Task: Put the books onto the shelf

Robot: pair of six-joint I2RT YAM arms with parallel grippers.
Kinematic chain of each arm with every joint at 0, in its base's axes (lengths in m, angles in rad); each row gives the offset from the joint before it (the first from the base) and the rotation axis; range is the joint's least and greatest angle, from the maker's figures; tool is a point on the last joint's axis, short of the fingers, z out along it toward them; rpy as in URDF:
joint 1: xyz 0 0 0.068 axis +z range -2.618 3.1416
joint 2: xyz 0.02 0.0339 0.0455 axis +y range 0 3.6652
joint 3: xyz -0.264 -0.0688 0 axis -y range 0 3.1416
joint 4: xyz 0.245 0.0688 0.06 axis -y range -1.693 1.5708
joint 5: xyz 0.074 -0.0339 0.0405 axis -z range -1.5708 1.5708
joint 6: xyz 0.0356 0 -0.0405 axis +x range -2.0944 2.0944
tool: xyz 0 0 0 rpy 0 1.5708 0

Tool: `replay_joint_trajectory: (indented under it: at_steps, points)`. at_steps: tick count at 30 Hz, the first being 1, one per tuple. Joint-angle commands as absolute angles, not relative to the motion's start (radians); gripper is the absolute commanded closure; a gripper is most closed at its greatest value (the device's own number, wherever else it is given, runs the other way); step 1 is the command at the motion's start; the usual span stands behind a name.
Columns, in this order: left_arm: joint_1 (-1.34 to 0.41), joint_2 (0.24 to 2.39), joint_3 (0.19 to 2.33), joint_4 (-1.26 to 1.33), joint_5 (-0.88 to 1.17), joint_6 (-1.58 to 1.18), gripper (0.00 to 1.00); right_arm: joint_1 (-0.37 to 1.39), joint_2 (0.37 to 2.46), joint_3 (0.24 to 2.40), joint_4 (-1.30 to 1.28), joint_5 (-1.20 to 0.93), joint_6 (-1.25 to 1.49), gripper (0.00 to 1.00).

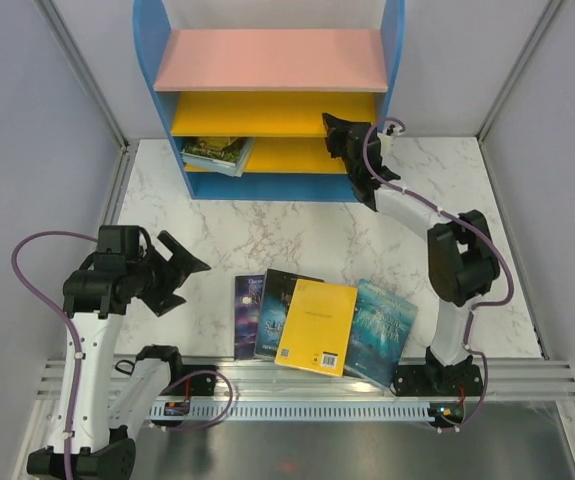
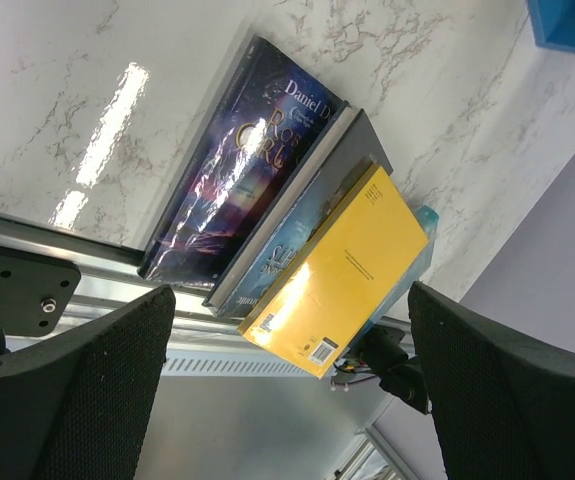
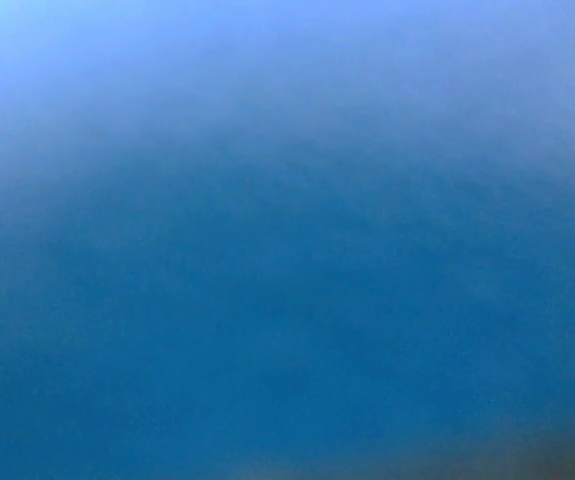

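Note:
Several books lie overlapped near the front of the table: a dark fantasy one (image 1: 248, 315), a dark blue one (image 1: 282, 308), a yellow one (image 1: 317, 326) on top and a teal one (image 1: 382, 330). A green-covered book (image 1: 215, 153) lies at the left end of the lower board of the shelf (image 1: 267, 186). My left gripper (image 1: 182, 272) hovers open left of the pile. The left wrist view shows the yellow book (image 2: 342, 265) and the fantasy book (image 2: 237, 170) beyond its spread fingers (image 2: 67, 400). My right gripper (image 1: 339, 135) reaches into the shelf's right end. Its wrist view is filled with blurred blue, jaws hidden.
Grey walls close in the marble table (image 1: 267, 235) on both sides. A slotted metal rail (image 1: 317, 410) runs along the near edge, with both arm bases on it. The shelf's blue right side panel (image 1: 395, 50) stands right next to my right wrist.

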State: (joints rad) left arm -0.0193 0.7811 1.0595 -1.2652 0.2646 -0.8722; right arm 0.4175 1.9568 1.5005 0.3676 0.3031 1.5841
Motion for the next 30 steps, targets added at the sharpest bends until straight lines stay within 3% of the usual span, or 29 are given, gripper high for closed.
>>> replay_joint_trajectory:
  at_steps: [1, 14, 21, 23, 24, 27, 28, 30]
  points:
    - [-0.018, 0.779, 1.074, -1.226, 0.275, -0.842, 0.00, 0.396, 1.680, 1.392, 0.082, 0.405, 1.359, 1.00]
    - [-0.018, 0.773, 1.025, -1.186, 0.325, -0.842, 0.00, 0.382, 1.212, 1.025, -0.166, 0.420, 1.351, 1.00]
    - [-0.020, 0.735, 0.951, -1.151, 0.353, -0.845, 0.00, 0.383, 1.115, 0.953, -0.222, 0.361, 1.298, 0.97]
    - [-0.020, 0.730, 0.925, -1.114, 0.385, -0.841, 0.00, 0.383, 1.115, 0.951, -0.222, 0.305, 1.276, 0.82]
    - [-0.020, 0.729, 0.916, -1.100, 0.400, -0.833, 0.00, 0.383, 1.114, 0.950, -0.222, 0.284, 1.270, 0.57]
    - [-0.023, 0.730, 0.882, -1.058, 0.448, -0.812, 0.00, 0.383, 1.092, 0.950, -0.233, 0.246, 1.235, 0.28]
    - [-0.029, 0.730, 0.868, -1.054, 0.449, -0.808, 0.00, 0.383, 1.085, 0.954, -0.248, 0.230, 1.204, 0.14]
    - [-0.040, 0.724, 0.847, -1.039, 0.454, -0.805, 0.00, 0.383, 1.071, 0.974, -0.268, 0.204, 1.171, 0.02]
